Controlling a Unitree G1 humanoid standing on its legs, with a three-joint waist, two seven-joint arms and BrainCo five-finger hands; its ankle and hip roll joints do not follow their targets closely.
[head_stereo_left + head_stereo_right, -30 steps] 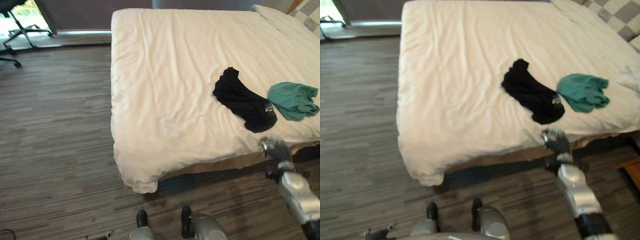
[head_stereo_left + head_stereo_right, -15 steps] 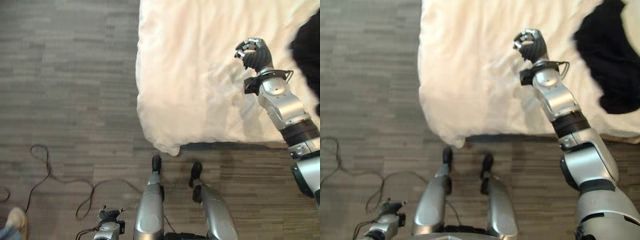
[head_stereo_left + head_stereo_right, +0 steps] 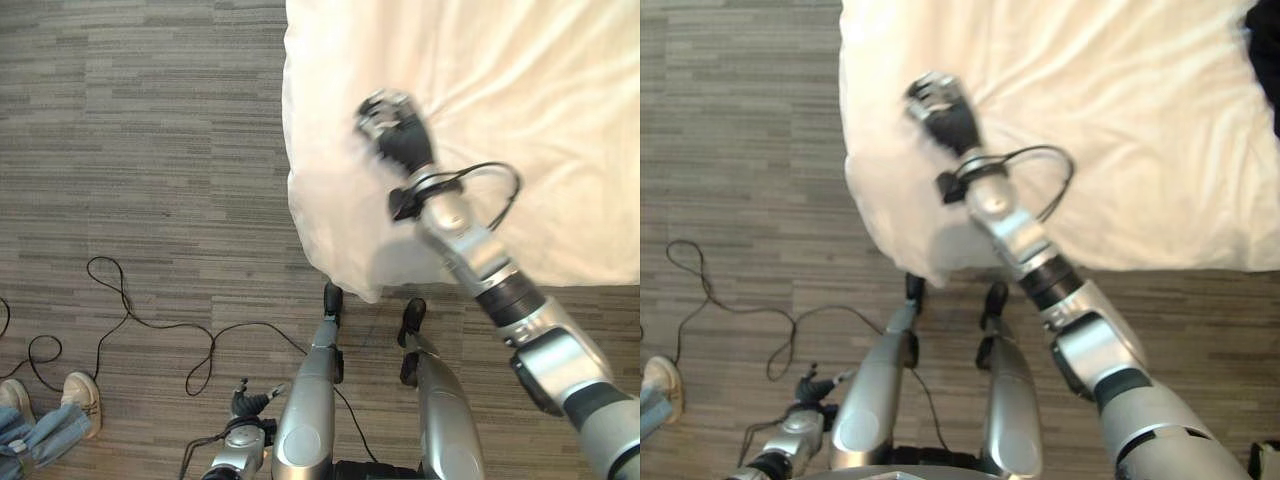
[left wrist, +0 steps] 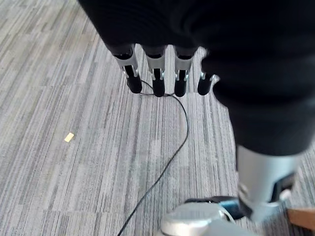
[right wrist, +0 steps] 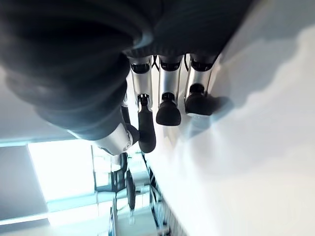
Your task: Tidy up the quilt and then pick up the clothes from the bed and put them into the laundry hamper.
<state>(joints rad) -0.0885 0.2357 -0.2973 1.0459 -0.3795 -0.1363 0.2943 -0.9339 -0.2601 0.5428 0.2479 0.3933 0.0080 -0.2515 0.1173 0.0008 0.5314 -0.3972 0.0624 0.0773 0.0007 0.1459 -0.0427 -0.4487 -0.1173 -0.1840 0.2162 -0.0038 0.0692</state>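
The white quilt (image 3: 520,80) covers the bed, and its near left corner (image 3: 365,280) hangs down over the bed's edge. My right hand (image 3: 393,128) is stretched out over the quilt close to that corner, seen from the back with its fingers curled. In the right wrist view the fingertips (image 5: 167,113) sit just above the white cloth, with nothing pinched between them. A sliver of a black garment (image 3: 1272,70) lies on the quilt at the far right. My left hand (image 3: 250,402) hangs low beside me over the floor, its fingers (image 4: 157,78) straight.
Grey wood-grain floor (image 3: 150,150) runs along the left of the bed. A person's light shoes (image 3: 78,393) and jeans stand on it at the lower left.
The camera has tilted down and shifted, so the garments have slid out to the right. My right hand has moved left across the quilt toward its near left corner.
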